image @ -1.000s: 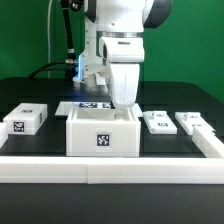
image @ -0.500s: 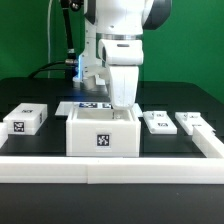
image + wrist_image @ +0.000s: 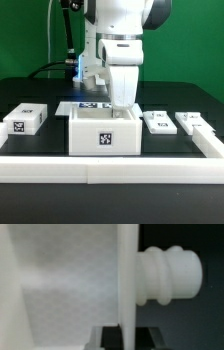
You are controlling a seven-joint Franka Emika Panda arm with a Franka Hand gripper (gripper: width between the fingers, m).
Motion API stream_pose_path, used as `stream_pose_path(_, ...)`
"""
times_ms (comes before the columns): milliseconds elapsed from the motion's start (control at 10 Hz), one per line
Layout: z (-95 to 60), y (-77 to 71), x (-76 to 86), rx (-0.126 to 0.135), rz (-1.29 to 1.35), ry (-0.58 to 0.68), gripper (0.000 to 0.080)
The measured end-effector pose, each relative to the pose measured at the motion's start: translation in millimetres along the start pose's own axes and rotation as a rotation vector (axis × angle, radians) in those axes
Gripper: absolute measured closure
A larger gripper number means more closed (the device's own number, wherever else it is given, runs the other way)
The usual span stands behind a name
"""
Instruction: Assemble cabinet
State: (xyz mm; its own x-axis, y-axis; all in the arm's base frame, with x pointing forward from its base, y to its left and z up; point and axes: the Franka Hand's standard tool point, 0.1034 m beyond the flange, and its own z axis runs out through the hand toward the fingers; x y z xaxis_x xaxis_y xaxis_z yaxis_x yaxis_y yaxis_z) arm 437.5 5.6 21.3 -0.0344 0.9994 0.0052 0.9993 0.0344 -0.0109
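I judge the assembly barely begun. The cabinet box (image 3: 103,137) stands alone in the middle of the black table (image 3: 35,92), open at the top, and none of the loose pieces is fitted to it. The slab (image 3: 25,120) lies well apart from it on the exterior view's left. The inner panel (image 3: 157,122) and the outer panel (image 3: 193,122) lie side by side on the exterior view's right, both flat on the table with their tags up. All of them are left to be joined. My pincer (image 3: 122,104) reaches down onto the far part of the box, toward the exterior view's right. In the wrist view one thin wall (image 3: 125,286) of the box runs straight between my dark fingertips (image 3: 104,335), which seem pressed against it on either side, so I take myself to be gripping that wall, nearly closed. A ribbed white peg (image 3: 170,276) juts out just beside the wall, though I cannot tell what it belongs to. Inside the box I see no loose part, though its near wall hides most of the hollow. The marker board (image 3: 86,106) lies just behind the box, and the low white rail (image 3: 110,168) runs along the near edge.
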Motion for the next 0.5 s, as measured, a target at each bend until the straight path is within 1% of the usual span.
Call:
stream_pose_path(400, 0.0, 0.8, 0.1, 0.0, -0.002, 0.0, 0.0765)
stream_pose_path(500, 0.0, 8.5, 1.3, -0.007, -0.006, 0.001, 0.0765)
